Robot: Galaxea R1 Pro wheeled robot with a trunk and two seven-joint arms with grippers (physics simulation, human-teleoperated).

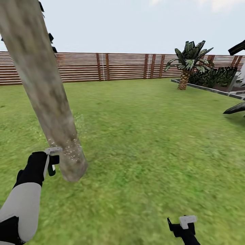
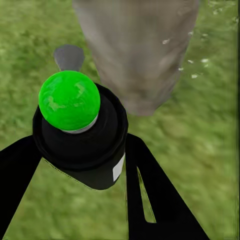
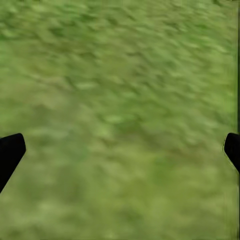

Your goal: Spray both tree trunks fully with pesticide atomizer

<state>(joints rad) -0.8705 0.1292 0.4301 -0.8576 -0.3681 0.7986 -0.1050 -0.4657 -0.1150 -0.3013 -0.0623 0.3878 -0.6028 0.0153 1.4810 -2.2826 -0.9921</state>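
The lawn [image 1: 143, 143] of the garden spreads across the whole head view, green and mottled, running back to a brown slatted fence [image 1: 102, 66] that crosses the scene from 9 o'clock to 3 o'clock under a pale sky. A thick tree trunk [image 1: 44, 92], mottled pale grey-brown and bare, leans across the head view from 11 o'clock down to its base in the grass near 8 o'clock; small pale specks dot its lower part and the air just beside it. At 2 o'clock stands a low palm-like plant [image 1: 187, 63] with a striped stem, next to a grey raised edging [image 1: 207, 89] with dark bushes behind it.

The left arm [image 1: 22, 204], white with a black wrist, reaches up from 7 o'clock. Its left gripper [image 1: 51, 163] is clenched around the pesticide atomizer [image 2: 82, 140], holding it just beside the base of the trunk. In the left wrist view the atomizer is a dark bottle gripped between the two black fingers [image 2: 155, 200]; its rounded top looks bright green here, and the trunk stands close beyond it, on the grass.

The right gripper [image 1: 182, 226] sits low at 5 o'clock, well apart from the trunk. In the right wrist view its two dark fingertips [image 3: 10, 152] stand wide apart with bare grass between them, grasping nothing.
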